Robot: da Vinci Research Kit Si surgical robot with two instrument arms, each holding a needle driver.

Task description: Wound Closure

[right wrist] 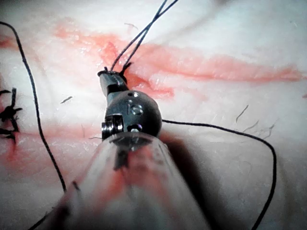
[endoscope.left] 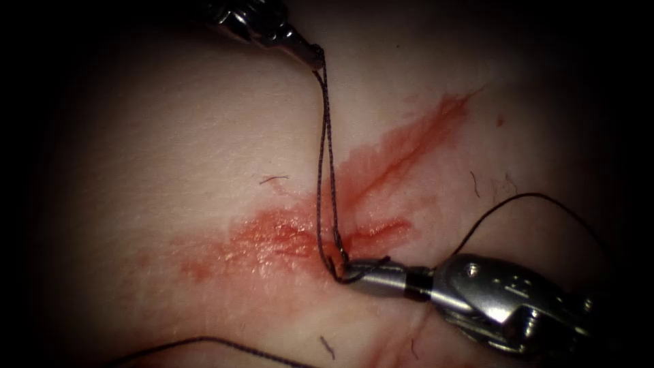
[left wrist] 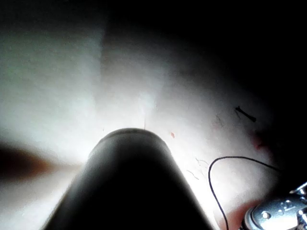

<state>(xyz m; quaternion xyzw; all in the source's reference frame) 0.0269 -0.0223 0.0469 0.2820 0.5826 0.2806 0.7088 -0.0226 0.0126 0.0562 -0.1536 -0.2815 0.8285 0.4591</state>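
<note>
Right tool [endoscope.left: 346, 271] — jaws closed on the thread [endoscope.left: 325, 157] right at the cut [endoscope.left: 381, 174], tip down on the tissue [endoscope.left: 136, 170]. From there 2 strands run taut up to the left tool [endoscope.left: 315, 56], also clamped on thread. Needle: can't tell where. Red fluid [endoscope.left: 272, 238] smeared along the cut.

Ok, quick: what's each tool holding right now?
Left tool: shut on the thread, two strands running down to the cut.
Right tool: shut on the thread at the cut.
</note>
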